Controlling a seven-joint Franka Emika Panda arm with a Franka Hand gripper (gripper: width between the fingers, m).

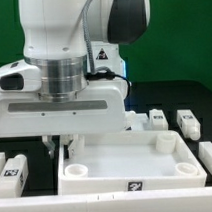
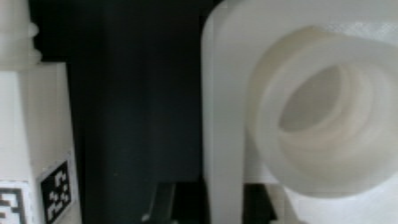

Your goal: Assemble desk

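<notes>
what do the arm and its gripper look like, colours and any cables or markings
The arm is glossy white with rounded shells, a black cap at one joint and a ribbed grey metal ring above the wide white boxy gripper, whose fingers are dark. A black cable runs beside the ring.

Arm low, wrist vert. — fingers closed, pointing down.

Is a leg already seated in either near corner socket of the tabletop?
No, both near sockets of the tabletop sit open and empty, while loose legs lie beside it.
</notes>
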